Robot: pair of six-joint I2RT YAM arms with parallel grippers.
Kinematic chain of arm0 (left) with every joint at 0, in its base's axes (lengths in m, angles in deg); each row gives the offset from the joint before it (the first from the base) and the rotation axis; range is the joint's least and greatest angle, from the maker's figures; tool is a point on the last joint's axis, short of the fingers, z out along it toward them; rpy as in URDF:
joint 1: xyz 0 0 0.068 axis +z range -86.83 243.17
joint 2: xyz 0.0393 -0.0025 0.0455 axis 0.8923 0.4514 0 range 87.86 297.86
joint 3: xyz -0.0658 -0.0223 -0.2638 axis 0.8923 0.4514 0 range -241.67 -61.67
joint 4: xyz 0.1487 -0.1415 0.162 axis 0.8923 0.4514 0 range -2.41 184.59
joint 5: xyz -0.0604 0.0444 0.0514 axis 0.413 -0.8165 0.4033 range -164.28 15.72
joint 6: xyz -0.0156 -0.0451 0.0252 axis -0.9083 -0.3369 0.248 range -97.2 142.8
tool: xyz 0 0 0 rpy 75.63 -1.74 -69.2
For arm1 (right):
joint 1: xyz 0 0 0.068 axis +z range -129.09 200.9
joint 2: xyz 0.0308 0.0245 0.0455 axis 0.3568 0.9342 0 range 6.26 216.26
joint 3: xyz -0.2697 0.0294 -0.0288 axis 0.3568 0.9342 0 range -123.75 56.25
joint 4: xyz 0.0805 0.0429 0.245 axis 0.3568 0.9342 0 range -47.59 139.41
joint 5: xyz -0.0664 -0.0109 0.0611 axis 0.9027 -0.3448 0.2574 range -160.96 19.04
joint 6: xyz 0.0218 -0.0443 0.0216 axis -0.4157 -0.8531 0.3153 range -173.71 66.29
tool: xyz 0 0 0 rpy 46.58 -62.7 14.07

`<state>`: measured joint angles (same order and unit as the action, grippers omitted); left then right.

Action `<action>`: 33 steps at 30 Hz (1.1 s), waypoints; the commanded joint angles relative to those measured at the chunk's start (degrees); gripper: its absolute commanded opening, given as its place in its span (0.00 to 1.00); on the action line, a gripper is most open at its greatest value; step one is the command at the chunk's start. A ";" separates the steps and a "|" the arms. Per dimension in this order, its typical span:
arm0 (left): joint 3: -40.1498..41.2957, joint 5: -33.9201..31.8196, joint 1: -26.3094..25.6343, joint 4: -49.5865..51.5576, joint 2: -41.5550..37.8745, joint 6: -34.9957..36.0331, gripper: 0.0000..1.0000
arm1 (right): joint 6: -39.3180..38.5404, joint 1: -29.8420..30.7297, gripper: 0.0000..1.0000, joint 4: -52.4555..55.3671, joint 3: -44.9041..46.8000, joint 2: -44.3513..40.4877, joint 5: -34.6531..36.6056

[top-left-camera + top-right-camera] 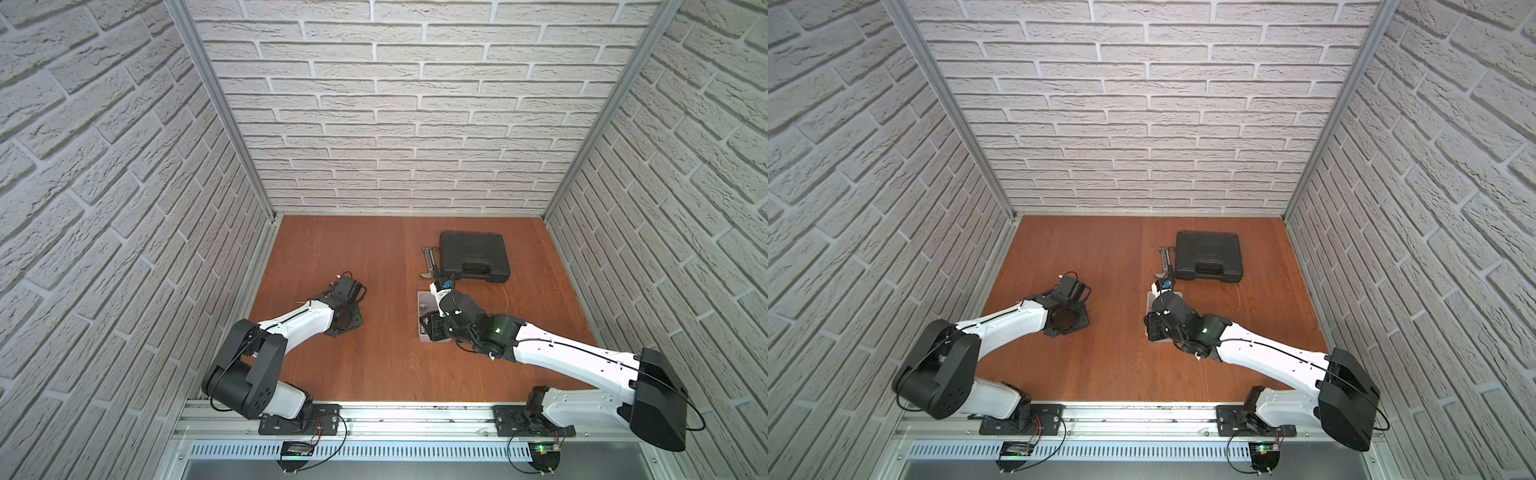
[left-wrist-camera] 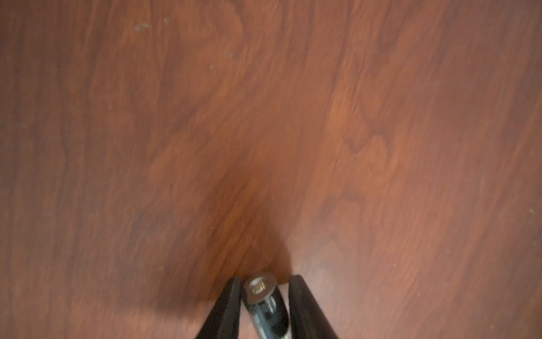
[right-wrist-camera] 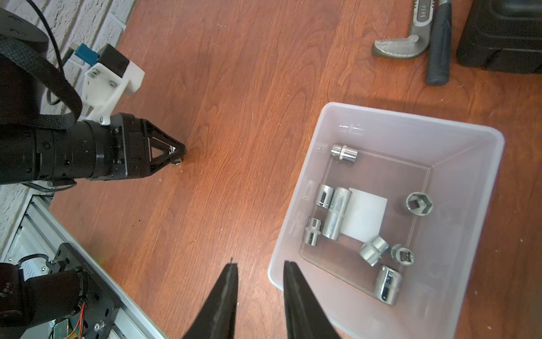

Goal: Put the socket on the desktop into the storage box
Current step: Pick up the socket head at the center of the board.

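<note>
Socket [image 2: 259, 289] sits between the left gripper's open fingers amid open desktop [image 2: 264, 117], well apart from the storage box [image 3: 337, 117]; right gripper [image 3: 258, 263] hangs parted and empty at its rim.

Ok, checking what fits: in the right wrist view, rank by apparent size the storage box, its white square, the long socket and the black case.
storage box
black case, cropped by the frame, so unsure
white square and long socket: about alike

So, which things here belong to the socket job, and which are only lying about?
Job: socket between left gripper's open fingers; storage box with sockets inside; desktop.
Lying about: black case; hand tools beside it.
</note>
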<state>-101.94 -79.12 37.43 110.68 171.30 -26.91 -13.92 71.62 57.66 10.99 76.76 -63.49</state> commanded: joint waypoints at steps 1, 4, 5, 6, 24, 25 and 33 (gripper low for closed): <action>-0.91 0.31 -0.30 1.00 1.28 0.41 0.29 | -0.40 -0.35 0.32 -1.69 0.78 -1.42 0.71; -1.10 0.40 -0.38 0.99 1.55 0.44 0.29 | -0.43 -0.45 0.33 -1.59 0.95 -1.59 0.80; -1.12 0.43 -0.49 1.13 1.64 0.39 0.29 | -0.33 -0.45 0.33 -1.57 1.01 -1.66 0.77; -1.07 0.44 -0.56 1.15 1.64 0.36 0.28 | -0.33 -0.50 0.33 -1.53 0.99 -1.71 0.85; -3.08 -3.16 -3.97 4.15 5.14 -0.58 0.26 | 1.20 -2.51 0.32 1.01 1.35 -2.92 2.53; -3.23 -3.16 -3.99 4.24 5.15 -0.63 0.24 | 1.40 -2.70 0.32 1.10 1.36 -3.06 2.56; -3.58 -3.13 -4.91 4.60 3.87 -1.42 0.04 | 2.16 -4.09 0.32 2.06 1.74 -3.48 2.47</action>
<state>-105.37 -82.77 33.19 113.18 174.86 -27.46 -12.39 68.04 59.21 11.65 74.90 -61.77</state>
